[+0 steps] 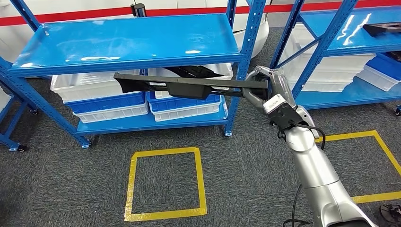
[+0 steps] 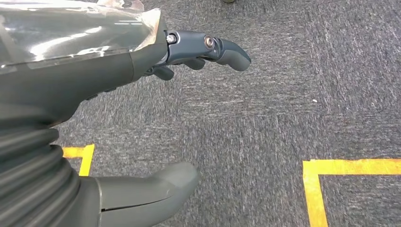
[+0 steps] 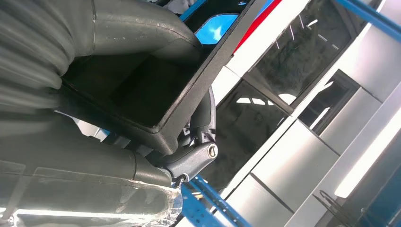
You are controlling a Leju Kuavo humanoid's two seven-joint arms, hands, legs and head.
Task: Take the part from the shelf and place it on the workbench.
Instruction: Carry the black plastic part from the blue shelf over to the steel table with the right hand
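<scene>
Head view: your right hand gripped one end of the long black part, held level in front of the blue shelf. Risk: the far-left end could sag or clip the shelf post.

Left wrist view: left hand hung over carpet, fingers apart, holding nothing.

Right wrist view: fingers clamped the part's edge; a thin grip could slip.

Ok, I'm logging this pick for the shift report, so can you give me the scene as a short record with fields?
part: long black part, off the shelf, held roughly level in front of the blue shelf
right hand: right hand grips one end of the part
left hand: left hand holds nothing, fingers apart, above grey carpet
floor: yellow tape square on the carpet below the part
bins: white and blue bins on the lower shelf
workbench: cannot tell where
</scene>
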